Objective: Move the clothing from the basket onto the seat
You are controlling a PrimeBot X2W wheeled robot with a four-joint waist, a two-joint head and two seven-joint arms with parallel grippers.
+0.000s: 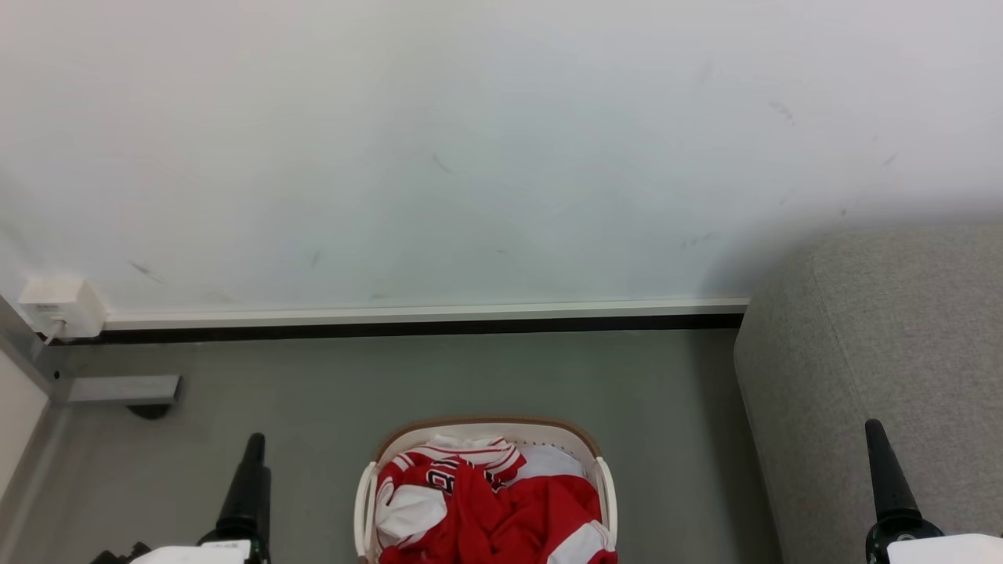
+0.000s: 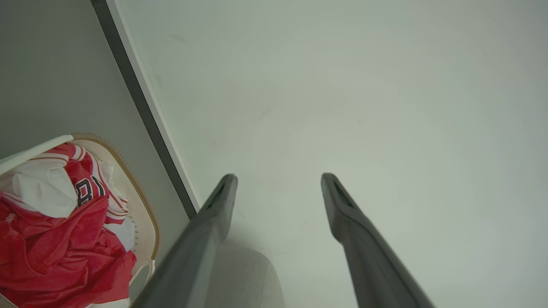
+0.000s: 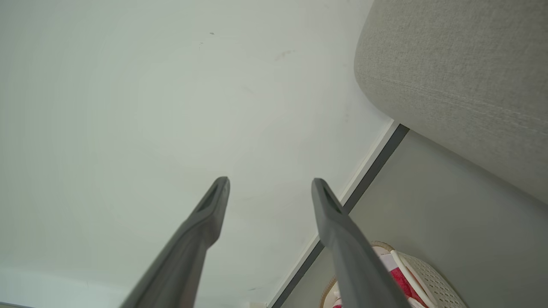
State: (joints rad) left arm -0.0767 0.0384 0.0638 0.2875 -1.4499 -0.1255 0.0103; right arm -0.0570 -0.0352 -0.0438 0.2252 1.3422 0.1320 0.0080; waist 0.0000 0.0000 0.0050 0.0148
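Spread left end effector [image 2: 279, 177] and right end effector [image 3: 270, 181] flank the basket [image 1: 486, 424] of clothing [image 1: 501, 509], floor [image 1: 689, 439] between it and the seat [image 1: 878, 352].

living room: grey sofa [image 1: 885, 376], laundry basket [image 1: 603, 489].

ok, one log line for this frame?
stage: pre-grasp | left gripper: open, empty | right gripper: open, empty | clothing: in basket | seat: right of basket

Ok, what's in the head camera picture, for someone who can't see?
A basket of red clothing sits on the floor, a grey sofa to its right. The left end effector and right end effector flank it, empty.
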